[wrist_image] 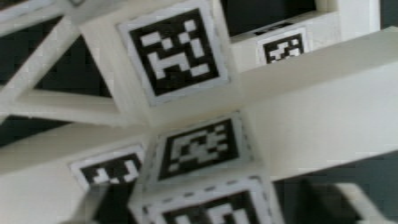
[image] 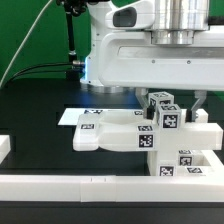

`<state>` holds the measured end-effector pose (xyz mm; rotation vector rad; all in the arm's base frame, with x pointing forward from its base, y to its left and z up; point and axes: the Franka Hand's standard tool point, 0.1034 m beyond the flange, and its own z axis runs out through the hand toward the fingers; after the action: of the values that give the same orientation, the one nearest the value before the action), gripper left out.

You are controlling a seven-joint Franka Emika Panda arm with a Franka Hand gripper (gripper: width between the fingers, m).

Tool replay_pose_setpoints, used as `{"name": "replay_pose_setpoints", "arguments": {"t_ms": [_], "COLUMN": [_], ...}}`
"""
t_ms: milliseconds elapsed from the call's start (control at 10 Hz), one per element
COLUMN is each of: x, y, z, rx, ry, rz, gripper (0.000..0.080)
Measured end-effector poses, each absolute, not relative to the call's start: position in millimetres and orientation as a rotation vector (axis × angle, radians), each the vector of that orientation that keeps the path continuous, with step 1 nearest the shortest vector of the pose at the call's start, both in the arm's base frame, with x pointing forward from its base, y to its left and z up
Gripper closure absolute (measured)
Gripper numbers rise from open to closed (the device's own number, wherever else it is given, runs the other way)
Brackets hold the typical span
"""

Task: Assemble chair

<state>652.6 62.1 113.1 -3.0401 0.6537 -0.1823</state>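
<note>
The chair parts lie grouped in the exterior view. A flat white slab [image: 105, 136] lies at the left of the group. Tagged cube-like pieces [image: 161, 101] [image: 170, 120] stand on a slotted frame [image: 190, 160] at the right. My gripper [image: 178, 99] hangs low over the cubes, with both dark fingers [image: 203, 101] beside them. In the wrist view the tagged pieces [wrist_image: 178, 50] [wrist_image: 199, 145] fill the picture. One tagged piece [wrist_image: 214, 208] sits between my fingers [wrist_image: 365, 200] with a gap on one side. The jaws stand apart and grip nothing.
The marker board [image: 75, 117] lies behind the slab. Long white border bars run along the front [image: 60, 186] and at the exterior view's left edge [image: 4, 147]. The arm's base [image: 110, 60] and a black cable [image: 40, 68] stand at the back.
</note>
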Motion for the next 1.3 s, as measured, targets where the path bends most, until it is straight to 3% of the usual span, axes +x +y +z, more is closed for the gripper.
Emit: {"name": "replay_pose_setpoints", "arguments": {"t_ms": [100,700,1300], "x": [652.6,649.6,652.3], "y": [61.2,58.9,60.2], "z": [113.0,112.5,111.9], "rx": [-3.019,-2.453,-1.906], "ry": [0.734,1.847,2.369], "rz": [-0.181,-0.063,-0.039], "gripper": [0.0518,0.0517,0.0517]}}
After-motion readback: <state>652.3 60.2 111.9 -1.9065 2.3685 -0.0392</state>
